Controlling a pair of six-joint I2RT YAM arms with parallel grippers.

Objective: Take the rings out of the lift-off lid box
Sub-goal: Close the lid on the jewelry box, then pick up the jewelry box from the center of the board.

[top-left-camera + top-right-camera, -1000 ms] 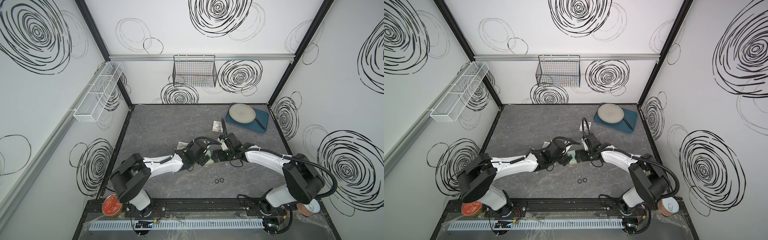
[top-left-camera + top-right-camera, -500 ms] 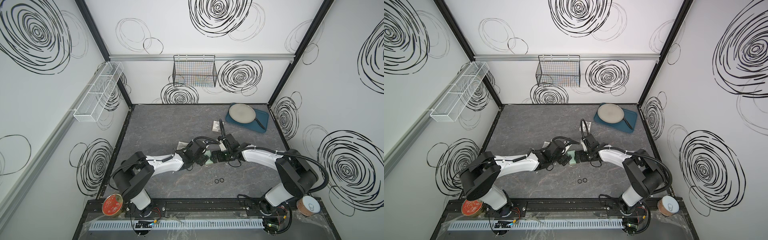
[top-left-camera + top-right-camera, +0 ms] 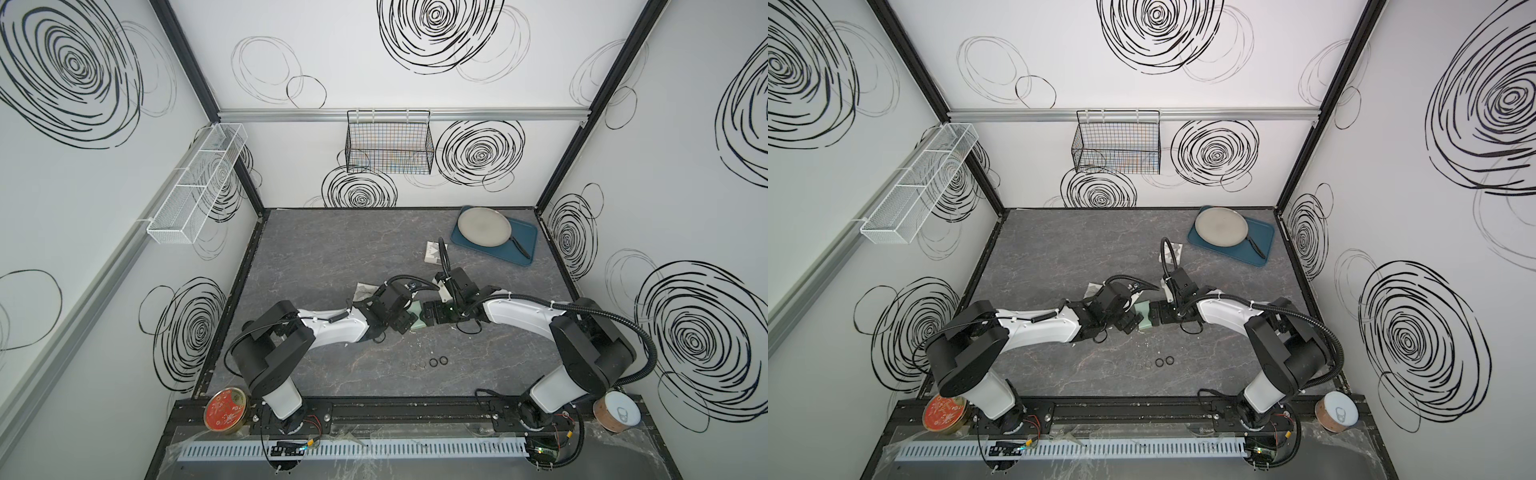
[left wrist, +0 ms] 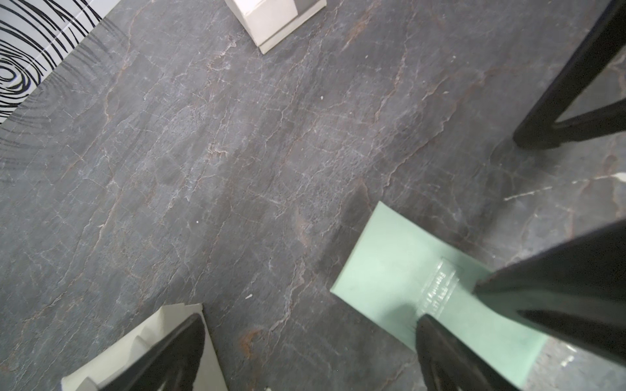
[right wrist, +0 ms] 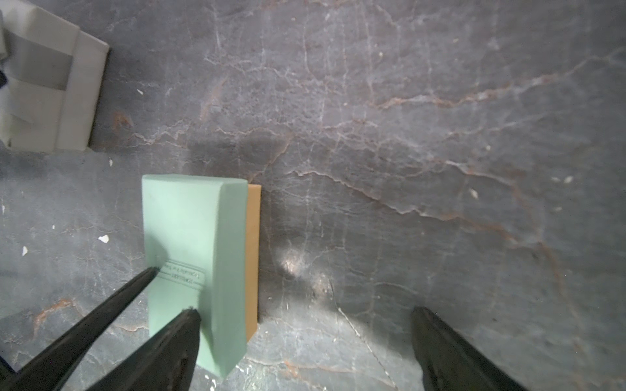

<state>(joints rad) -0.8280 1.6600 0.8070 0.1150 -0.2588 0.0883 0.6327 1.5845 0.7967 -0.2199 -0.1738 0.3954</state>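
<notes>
Nudged inward, right tool (image 5: 301, 311) and left tool (image 4: 311, 318) gape; rings (image 3: 433, 362), perhaps four, lie apart.

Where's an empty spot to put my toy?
Bare: back-left, between rear wall and left arm; front-right, between the rings and right arm. Crowded: the middle, where both arms' open jaws meet at the green box.

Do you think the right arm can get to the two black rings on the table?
Probably yes. The black rings lie bare on the table, nearer the base than where the right arm now reaches, with nothing over them, and its jaws stand open.
</notes>
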